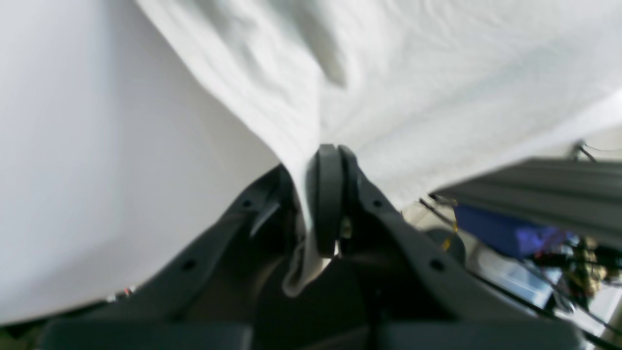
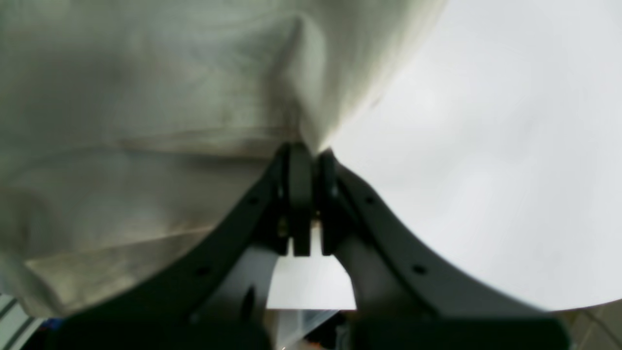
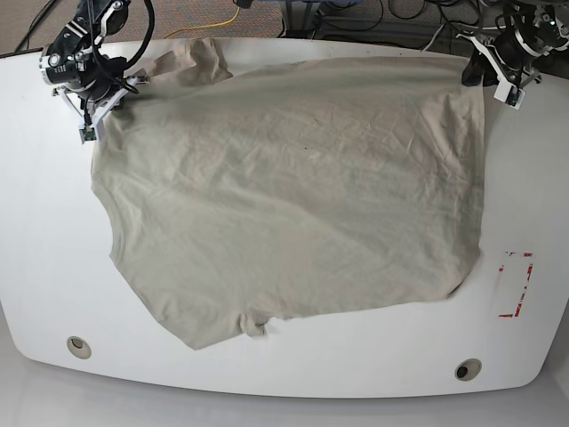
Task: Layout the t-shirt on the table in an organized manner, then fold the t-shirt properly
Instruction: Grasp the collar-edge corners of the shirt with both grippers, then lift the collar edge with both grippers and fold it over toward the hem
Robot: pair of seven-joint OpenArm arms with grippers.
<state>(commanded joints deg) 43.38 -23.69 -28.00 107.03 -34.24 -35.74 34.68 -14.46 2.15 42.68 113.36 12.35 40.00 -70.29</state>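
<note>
Left wrist: my left gripper (image 1: 326, 160) pinches the t-shirt (image 1: 413, 87). Right wrist: my right gripper (image 2: 308, 155) clamps its corner too. Base: the t-shirt lies spread across the table (image 3: 53, 267), both far corners held.

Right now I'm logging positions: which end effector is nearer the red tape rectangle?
Left. The left end effector grips the t-shirt directly beyond the red tape rectangle; the right end effector is across the table.

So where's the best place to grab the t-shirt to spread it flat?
Probably where it is gripped now: the left gripper and right gripper each pinch a far corner of the t-shirt, approaching from the table's far edge. Those outermost corners let the arms pull the cloth taut.
</note>
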